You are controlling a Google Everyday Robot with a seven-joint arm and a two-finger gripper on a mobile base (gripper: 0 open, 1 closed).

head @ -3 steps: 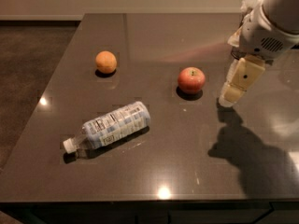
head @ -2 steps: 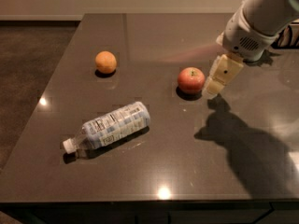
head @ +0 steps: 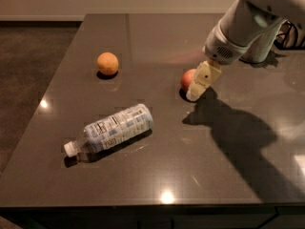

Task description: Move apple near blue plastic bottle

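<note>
The apple point(head: 187, 79) is red-pink and sits on the dark table point(head: 157, 175) right of centre; only its left part shows, the rest is hidden behind the gripper. My gripper point(head: 196, 92) hangs from the white arm point(head: 248, 25) at the upper right, with its cream-coloured fingers point(head: 202, 79) right in front of the apple, low over the table. The blue plastic bottle point(head: 113, 130) lies on its side at the front left, white cap pointing left, well apart from the apple.
A plain orange fruit point(head: 107, 63) sits at the back left of the table. The arm casts a dark shadow point(head: 238, 137) on the table to the right. The table's front edge point(head: 157, 206) and left edge are close to the bottle.
The arm has swung left and down: the gripper moved from right of the apple to directly in front of it, covering its right side. Apple, bottle and orange have not moved.
</note>
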